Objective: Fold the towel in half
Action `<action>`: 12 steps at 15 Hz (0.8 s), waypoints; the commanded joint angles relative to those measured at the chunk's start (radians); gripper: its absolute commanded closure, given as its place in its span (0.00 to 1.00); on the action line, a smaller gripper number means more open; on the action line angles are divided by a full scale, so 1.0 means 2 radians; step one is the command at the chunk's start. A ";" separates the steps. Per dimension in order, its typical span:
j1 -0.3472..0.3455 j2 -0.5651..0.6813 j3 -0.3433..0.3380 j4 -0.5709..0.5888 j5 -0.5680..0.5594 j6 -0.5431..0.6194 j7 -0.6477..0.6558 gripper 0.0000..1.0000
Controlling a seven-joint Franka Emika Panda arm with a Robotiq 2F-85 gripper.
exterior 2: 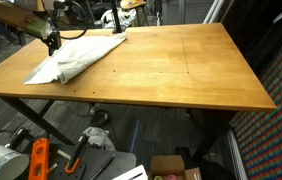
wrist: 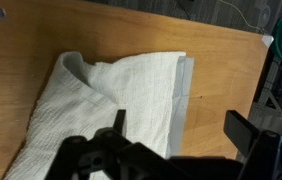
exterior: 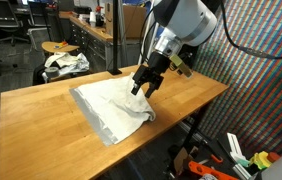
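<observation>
Lying on bench, towel under open gripper

Towel (exterior: 109,108) is spread on the bench (exterior: 36,110), white with a grey border showing along one side. It is rumpled, and one layer lies partly over another. In an exterior view the towel's nearest corner stops short of the bench's near edge. In an exterior view the towel (exterior 2: 81,55) sits toward the far left corner of the bench (exterior 2: 181,70), and the other end of the top is bare wood. In the wrist view the towel (wrist: 121,90) has a raised fold running diagonally, with the grey strip on its right side and bench (wrist: 41,40) wood around it.

Gripper (exterior: 144,90) hangs above the towel, fingertips well above the cloth. They don't touch it. Gripper (exterior 2: 53,42) shows dark above the towel. In the wrist view the gripper (wrist: 181,128) has its fingers (wrist: 119,122) spread wide, nothing pinched between them.

Behind the bench a stool (exterior: 59,48) carries a cloth bundle (exterior: 66,63). A speckled wall (exterior: 266,70) stands beside the bench.
</observation>
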 commanded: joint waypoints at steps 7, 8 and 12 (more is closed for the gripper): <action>-0.024 0.128 0.004 0.085 -0.029 -0.048 0.032 0.00; -0.028 0.135 0.005 0.087 -0.026 -0.050 0.027 0.00; -0.044 0.166 0.008 0.096 -0.021 -0.046 0.016 0.00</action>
